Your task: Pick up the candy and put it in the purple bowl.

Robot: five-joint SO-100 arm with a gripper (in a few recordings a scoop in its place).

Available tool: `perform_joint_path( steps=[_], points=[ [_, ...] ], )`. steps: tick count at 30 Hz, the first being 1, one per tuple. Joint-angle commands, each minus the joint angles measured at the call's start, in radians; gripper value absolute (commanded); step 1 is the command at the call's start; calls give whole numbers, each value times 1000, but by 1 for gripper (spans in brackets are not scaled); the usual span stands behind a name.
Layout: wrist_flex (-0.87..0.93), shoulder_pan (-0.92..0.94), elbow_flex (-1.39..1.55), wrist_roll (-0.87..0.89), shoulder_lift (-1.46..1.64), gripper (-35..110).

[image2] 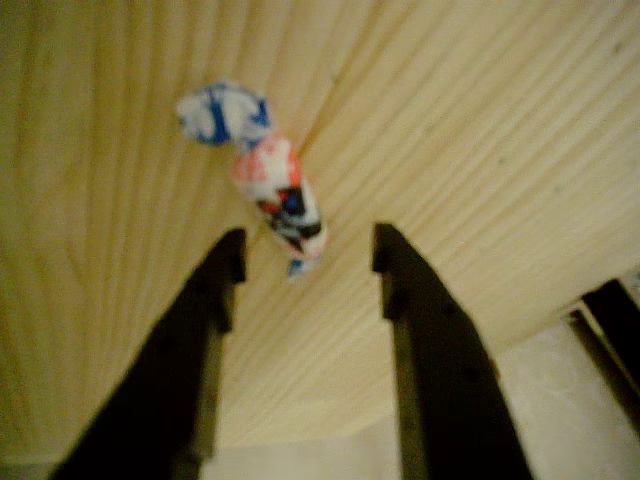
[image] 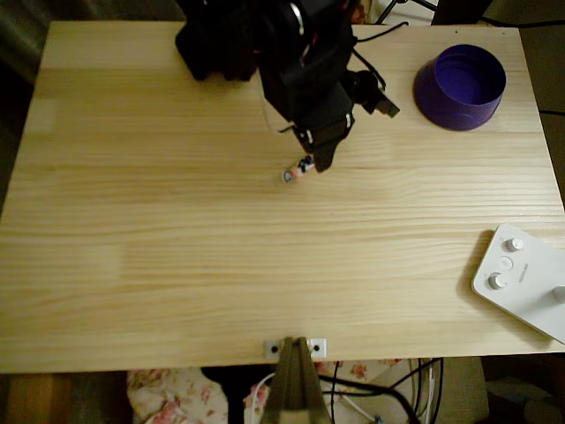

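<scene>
Pale pine desk [image: 177, 265] is seen bearing the candy [image2: 270, 190] near its middle, just ahead of the spread gripper [image2: 305, 255], evidently lowered for a pinch, the purple bowl [image: 460, 87] well apart.

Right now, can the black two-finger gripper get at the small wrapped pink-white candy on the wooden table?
Probably yes. The black two-finger gripper is open, and the small wrapped pink-white candy lies just ahead of its fingertips on bare wooden table, nothing between them.

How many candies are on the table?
1. The candy lies on the wood near the table's middle, just ahead of the open pincer. The arm could be hiding another.
</scene>
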Motion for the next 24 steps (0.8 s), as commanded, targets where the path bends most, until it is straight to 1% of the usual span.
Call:
perform_joint_path(
  steps=[1, 24],
  points=[
    [-12, 5, 2, -20, -3, 18],
    [-103, 46, 54, -52, -98, 17]
  ],
)
